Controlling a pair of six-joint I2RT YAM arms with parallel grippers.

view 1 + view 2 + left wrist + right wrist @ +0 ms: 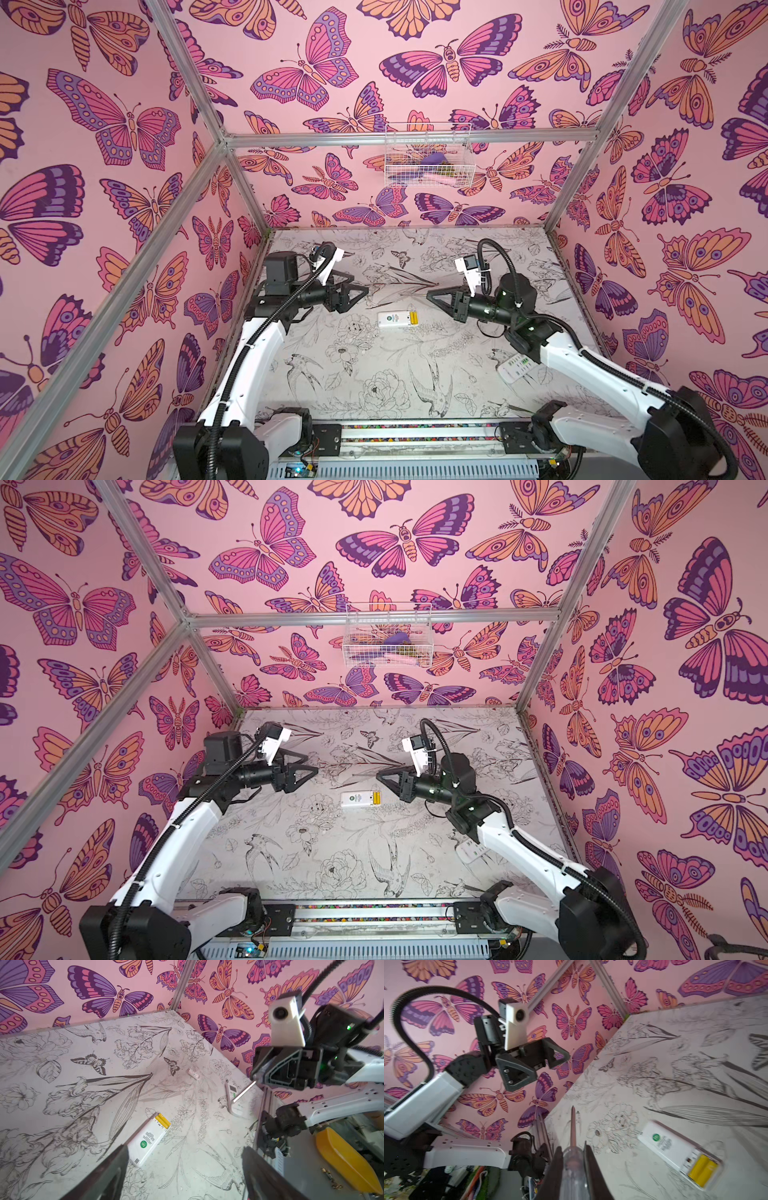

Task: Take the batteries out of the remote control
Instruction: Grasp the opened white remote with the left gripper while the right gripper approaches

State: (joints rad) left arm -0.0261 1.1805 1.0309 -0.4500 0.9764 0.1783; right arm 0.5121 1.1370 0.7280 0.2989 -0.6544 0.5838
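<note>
Table (374, 374): it is carrying a black-and-white flower and bird print, and both arms are reaching in over it.
Wire basket (428, 156): it is hanging on the back wall; I can't tell what is in it.
Left gripper (359, 297): it is hovering above the table with its jaws spread wide, holding nothing.
Right gripper (572, 1151): it is facing the left one and clamping the clear handle of a screwdriver (573, 1126).
Remote control (395, 321): it is lying back-up mid-table, between the two grippers and touching neither, its battery bay uncovered.
Second remote (515, 368): it is lying partly under the right arm.
Batteries (412, 319): two yellow ones are sitting side by side in the bay, at the remote's end nearer the right arm.
Small white cover (194, 1073): it is lying loose on the table, well apart from the remote control.
</note>
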